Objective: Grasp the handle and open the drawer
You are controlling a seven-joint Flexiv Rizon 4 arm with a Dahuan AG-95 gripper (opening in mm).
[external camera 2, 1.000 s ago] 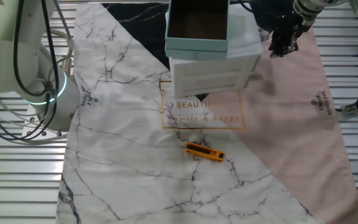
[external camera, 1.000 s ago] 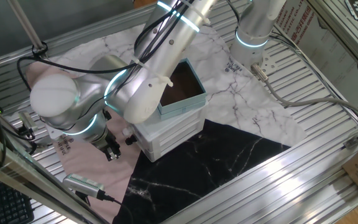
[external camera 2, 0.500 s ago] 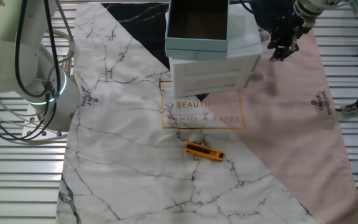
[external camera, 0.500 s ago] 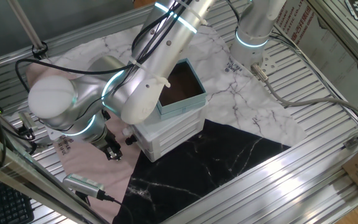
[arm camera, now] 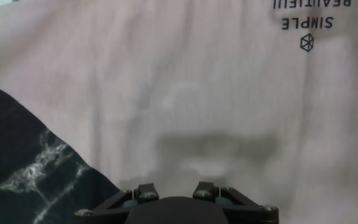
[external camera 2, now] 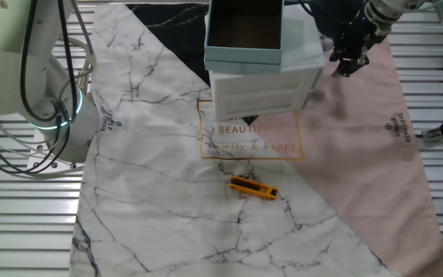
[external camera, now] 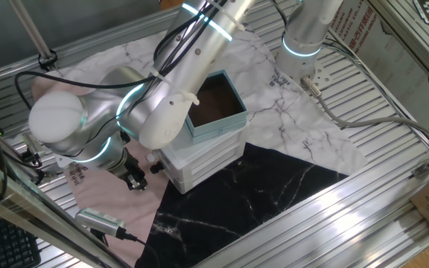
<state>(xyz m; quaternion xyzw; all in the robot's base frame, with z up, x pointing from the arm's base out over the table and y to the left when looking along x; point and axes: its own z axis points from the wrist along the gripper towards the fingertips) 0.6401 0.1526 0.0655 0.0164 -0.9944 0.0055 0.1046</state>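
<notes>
Here, black gripper [external camera: 134,181] hovers over pink cloth [external camera 2: 375,154].

Silver-white arm [external camera: 171,112], teal glowing rings, black gripper [external camera: 133,179]

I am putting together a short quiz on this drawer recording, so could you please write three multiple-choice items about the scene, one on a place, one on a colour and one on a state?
1. Where is the gripper?
A. beside the white cabinet, over the pink cloth
B. inside the teal box
C. over the yellow tool

2. What colour is the box on top of the cabinet?
A. red
B. teal with a brown inside
C. black

3. What is the state of the handle?
A. gripped
C. broken off
B. not gripped, gripper apart from it

Answers: 1 A, both fixed views show the gripper beside the cabinet. 2 B, its walls are teal. 3 B, the black knob shows free beside the gripper.
</notes>
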